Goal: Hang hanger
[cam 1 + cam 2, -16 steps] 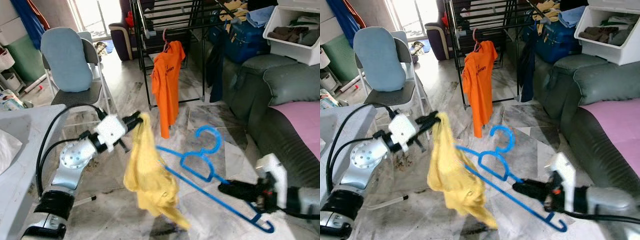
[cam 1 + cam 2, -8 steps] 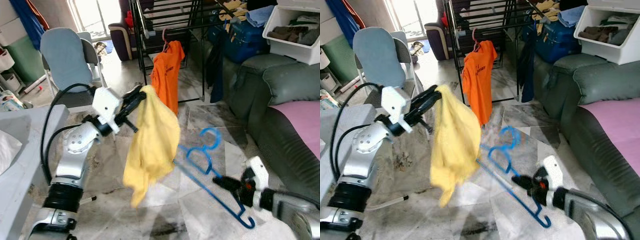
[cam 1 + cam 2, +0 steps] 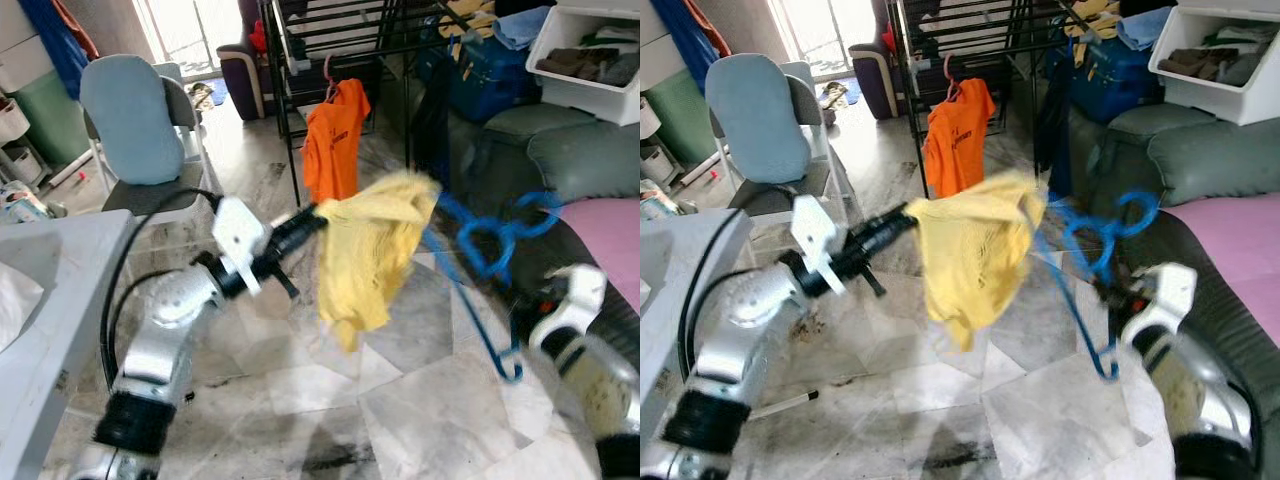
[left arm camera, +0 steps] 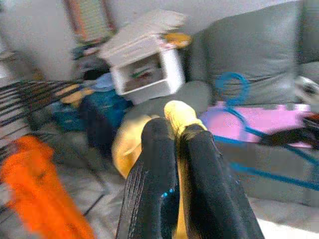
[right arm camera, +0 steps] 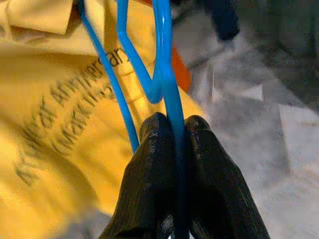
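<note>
My left gripper [image 3: 318, 212] is shut on an edge of a yellow T-shirt [image 3: 368, 250], which it holds up at mid-height; in the left wrist view the cloth [image 4: 179, 115] is pinched between the fingers. A blue plastic hanger [image 3: 478, 248] is lifted just right of the shirt, one arm of it reaching into the shirt's upper edge. My right gripper [image 5: 172, 125] is shut on the hanger's thin bar [image 5: 168, 74], with the printed yellow cloth [image 5: 55, 124] right behind it. The scene is blurred by motion.
A black drying rack [image 3: 330, 40] stands behind, with an orange shirt [image 3: 333, 140] on a pink hanger. A chair with a blue cushion [image 3: 135, 120] is at the left, a grey table [image 3: 40, 300] nearer. A grey sofa [image 3: 580, 150] and white bin [image 3: 590, 60] are at the right.
My left gripper has swung the yellow shirt up and to the right. My right gripper has moved the blue hanger across beside the shirt.
</note>
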Robot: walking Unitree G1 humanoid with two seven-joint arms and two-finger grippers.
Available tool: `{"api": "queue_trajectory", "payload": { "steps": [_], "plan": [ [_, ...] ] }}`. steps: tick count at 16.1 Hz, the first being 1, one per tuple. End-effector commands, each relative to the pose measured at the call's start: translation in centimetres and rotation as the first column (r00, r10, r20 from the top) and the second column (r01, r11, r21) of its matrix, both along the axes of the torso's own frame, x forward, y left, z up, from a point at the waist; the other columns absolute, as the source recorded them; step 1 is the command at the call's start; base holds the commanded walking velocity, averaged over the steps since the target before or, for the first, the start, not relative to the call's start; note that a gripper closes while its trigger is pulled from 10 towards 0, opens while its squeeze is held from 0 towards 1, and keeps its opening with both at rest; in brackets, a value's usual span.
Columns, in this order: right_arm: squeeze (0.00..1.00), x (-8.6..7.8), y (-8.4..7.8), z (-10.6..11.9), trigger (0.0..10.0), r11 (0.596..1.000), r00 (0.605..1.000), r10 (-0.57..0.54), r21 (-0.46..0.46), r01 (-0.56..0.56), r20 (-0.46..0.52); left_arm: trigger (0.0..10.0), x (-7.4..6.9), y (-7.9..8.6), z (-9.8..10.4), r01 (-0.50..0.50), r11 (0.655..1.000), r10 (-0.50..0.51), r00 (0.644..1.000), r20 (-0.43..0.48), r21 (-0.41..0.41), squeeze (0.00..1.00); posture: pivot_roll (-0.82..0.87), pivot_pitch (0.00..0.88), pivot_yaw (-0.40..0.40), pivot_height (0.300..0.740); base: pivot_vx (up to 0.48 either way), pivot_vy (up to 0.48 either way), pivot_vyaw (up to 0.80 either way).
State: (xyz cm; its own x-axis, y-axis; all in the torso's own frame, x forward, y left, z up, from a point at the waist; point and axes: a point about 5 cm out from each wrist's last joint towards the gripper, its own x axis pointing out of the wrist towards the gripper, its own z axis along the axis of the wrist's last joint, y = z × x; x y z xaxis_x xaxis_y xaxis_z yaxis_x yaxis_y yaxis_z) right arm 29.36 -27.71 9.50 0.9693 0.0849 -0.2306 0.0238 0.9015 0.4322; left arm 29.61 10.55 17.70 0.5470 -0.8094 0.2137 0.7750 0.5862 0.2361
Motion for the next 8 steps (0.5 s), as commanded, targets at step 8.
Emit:
{"api": "queue_trajectory", "payload": {
  "steps": [8],
  "plan": [
    [0.0,4.1,2.2,8.4,10.0,0.878,0.915,-0.31,0.447,0.172,0.258,10.0,-2.8,-3.3,-1.1,0.151,0.985,-0.155,0.987,0.048,0.085,0.0,-0.21,0.0,0.102,0.74,0.0,0.0,0.0]
  ]
}}
